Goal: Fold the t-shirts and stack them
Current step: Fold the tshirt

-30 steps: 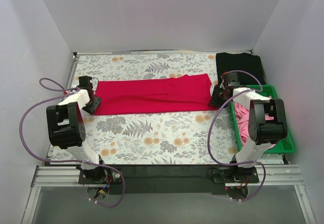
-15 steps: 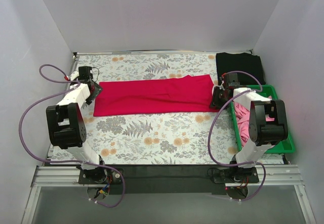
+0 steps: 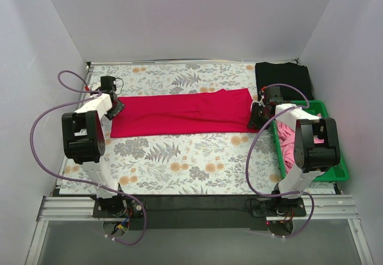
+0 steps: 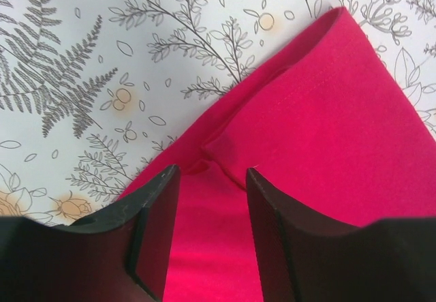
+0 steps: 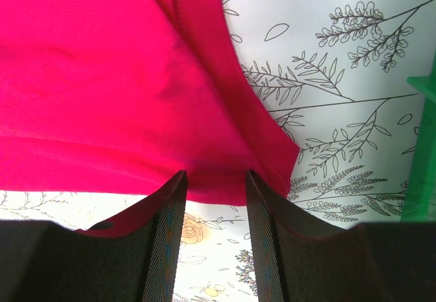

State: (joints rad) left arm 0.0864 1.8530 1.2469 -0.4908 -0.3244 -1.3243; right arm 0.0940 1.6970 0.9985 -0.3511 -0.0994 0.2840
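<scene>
The crimson red t-shirt lies folded into a long strip across the floral tablecloth. My left gripper is at its far left corner. In the left wrist view the left gripper is open, its fingers astride a small pucker of red cloth by the sleeve hem. My right gripper is at the strip's right end. In the right wrist view the right gripper is open, fingertips at the near edge of the red cloth, with bare tablecloth between the fingers. A folded black t-shirt lies at the back right.
A green plastic bin stands along the right edge, beneath my right arm, with crumpled pink t-shirts in it; its green wall shows in the right wrist view. White walls enclose the table on three sides.
My left gripper has moved from the red shirt's near left part up to its far left corner. Its jaws widened briefly and came back. The right arm has not moved.
</scene>
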